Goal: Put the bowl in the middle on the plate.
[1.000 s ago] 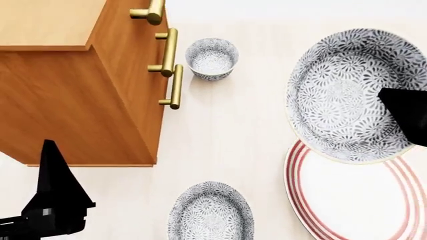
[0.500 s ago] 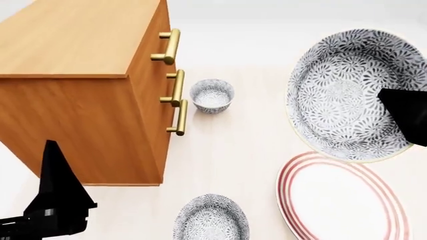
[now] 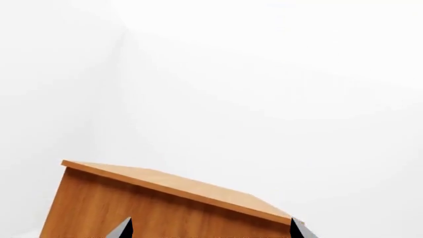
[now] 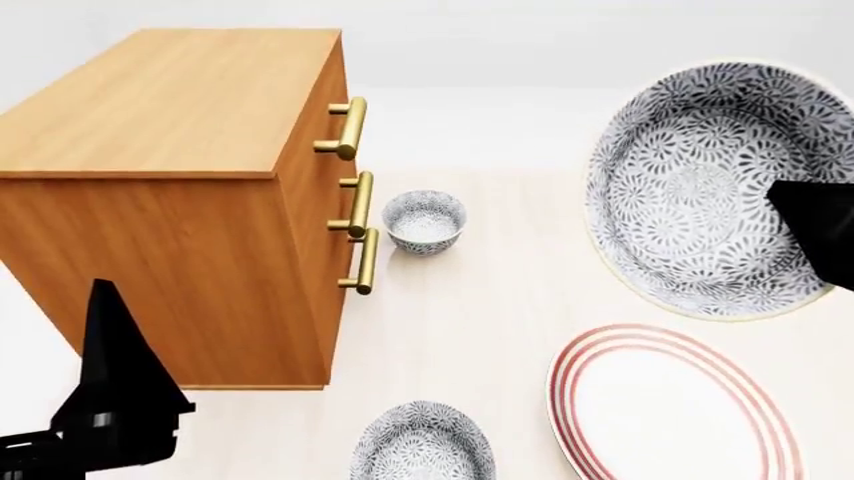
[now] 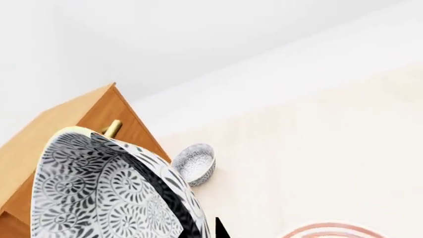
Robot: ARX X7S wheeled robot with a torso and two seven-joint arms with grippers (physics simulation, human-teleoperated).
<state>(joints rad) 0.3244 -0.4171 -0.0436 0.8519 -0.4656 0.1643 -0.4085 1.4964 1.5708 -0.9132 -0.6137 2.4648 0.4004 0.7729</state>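
The right gripper (image 4: 817, 232) holds the bowl (image 4: 701, 190) raised at the right of the head view, one black finger inside it and its jaws closed over the near right rim. The bowl's lower edge hangs just beyond the far rim of the plate (image 4: 667, 410), which lies flat on the pale table (image 4: 507, 300) at the near right, cut off by the frame's bottom edge. Open tabletop runs between the plate and the wooden cabinet (image 4: 174, 190) at the left, whose brass handles (image 4: 350, 190) jut toward the middle. A second patterned bowl (image 4: 424, 221) sits just beside the lowest handles; a third bowl (image 4: 422, 442) rests at the near edge, left of the plate and apart from it. The left gripper (image 4: 114, 400) stands at the near left in front of the cabinet; its jaws are spread open.
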